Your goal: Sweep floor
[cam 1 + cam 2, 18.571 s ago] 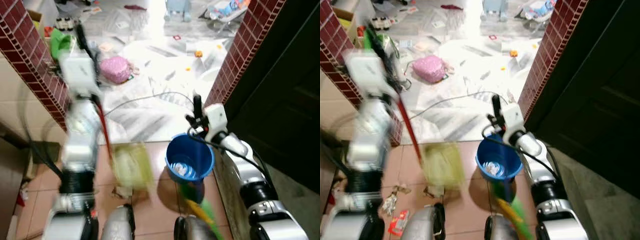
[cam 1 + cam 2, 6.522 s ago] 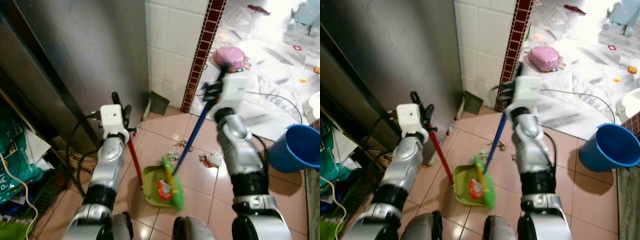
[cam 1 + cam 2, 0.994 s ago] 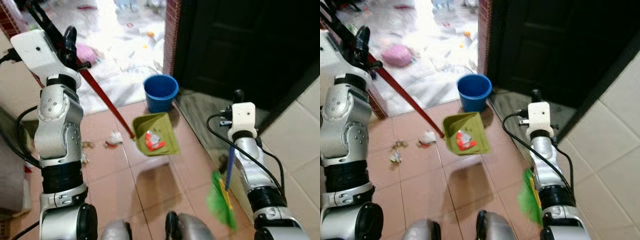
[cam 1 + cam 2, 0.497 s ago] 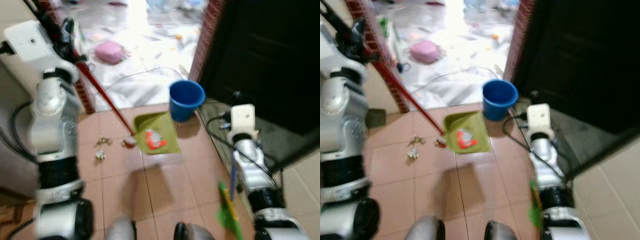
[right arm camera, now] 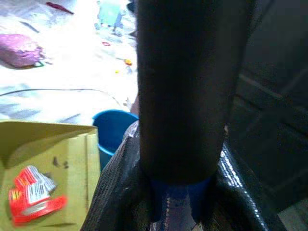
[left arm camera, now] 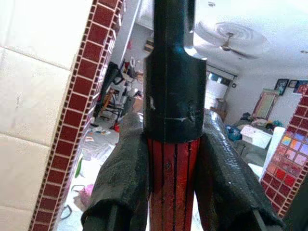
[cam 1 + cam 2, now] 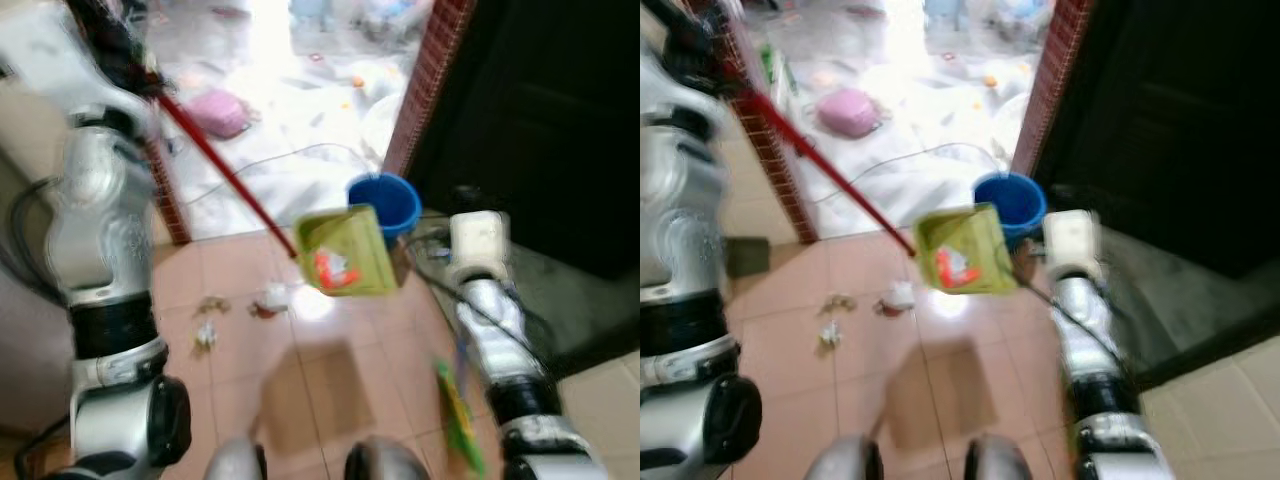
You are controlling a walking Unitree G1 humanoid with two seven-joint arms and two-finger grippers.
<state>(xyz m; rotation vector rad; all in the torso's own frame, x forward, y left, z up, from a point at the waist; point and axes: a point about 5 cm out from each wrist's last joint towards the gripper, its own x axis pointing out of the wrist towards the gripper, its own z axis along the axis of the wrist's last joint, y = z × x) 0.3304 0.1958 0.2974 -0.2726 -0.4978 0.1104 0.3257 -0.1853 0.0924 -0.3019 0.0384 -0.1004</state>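
Dustpan (image 7: 350, 255) has swung toward bucket (image 7: 386, 201), held by left hand (image 6: 173, 187).

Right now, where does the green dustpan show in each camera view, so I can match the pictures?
Left eye view: dustpan mid-frame, raised, just left of the blue bucket.
Right eye view: dustpan mid-frame, again left of the bucket.
Left wrist view: dustpan pan not visible; left claw grips a red handle.
Right wrist view: dustpan beside the bucket.
Shared landmark: the bucket.

text: none legible | red wrapper (image 5: 34, 196) in dustpan (image 5: 57, 159): print too blurred
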